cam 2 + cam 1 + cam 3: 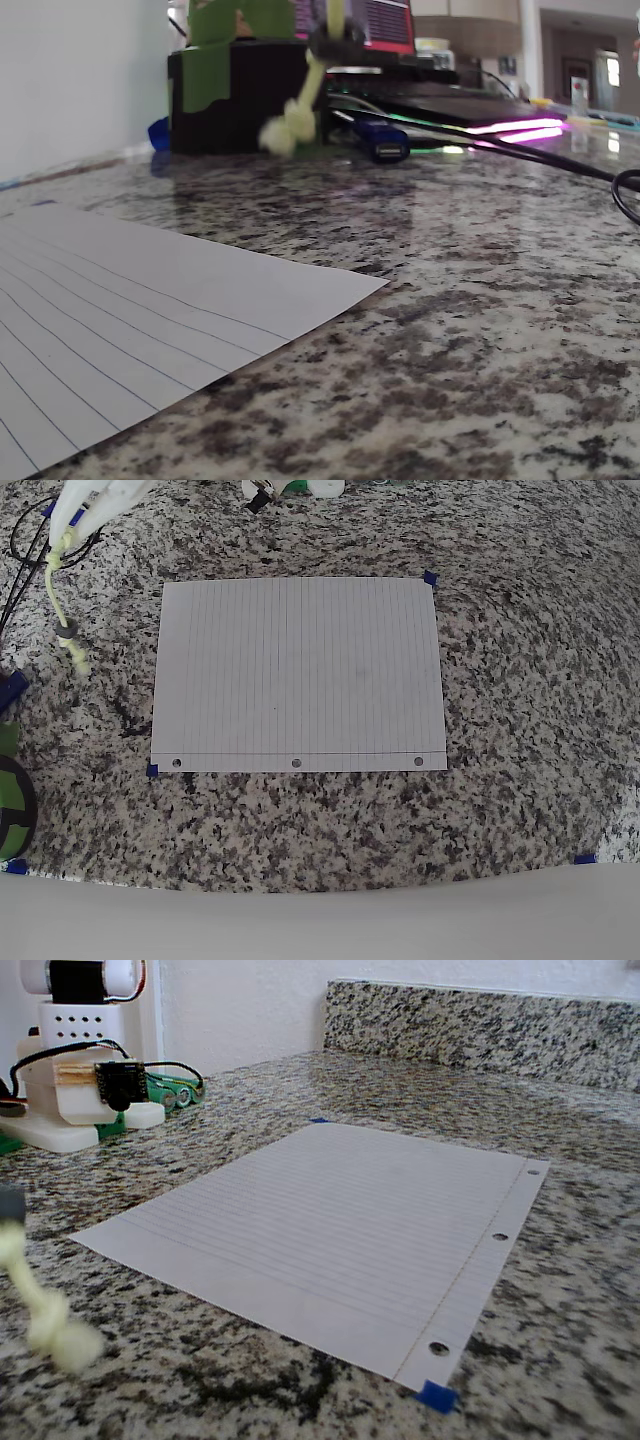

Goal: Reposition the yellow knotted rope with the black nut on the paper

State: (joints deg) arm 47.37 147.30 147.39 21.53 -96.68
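The granite surface is speckled grey, black and white, and it carries everything here. In the middle lies the paper, a white lined sheet, flat, with three punched holes along the edge nearest the bottom of the overhead view; small pieces of blue tape sit at some of its corners. I can read no writing on the sheet, only ruled lines. The white arm comes in at the top left corner of the overhead view and points down and to the left, off the sheet. Its gripper is closed on the upper knot of the yellow knotted rope. The rope hangs from there, well left of the paper, over the bare surface. The black nut sits on the rope near its lower end, just above the frayed bottom knot. In the fixed view this frayed end is blurred, close to the surface; I cannot tell if it touches.
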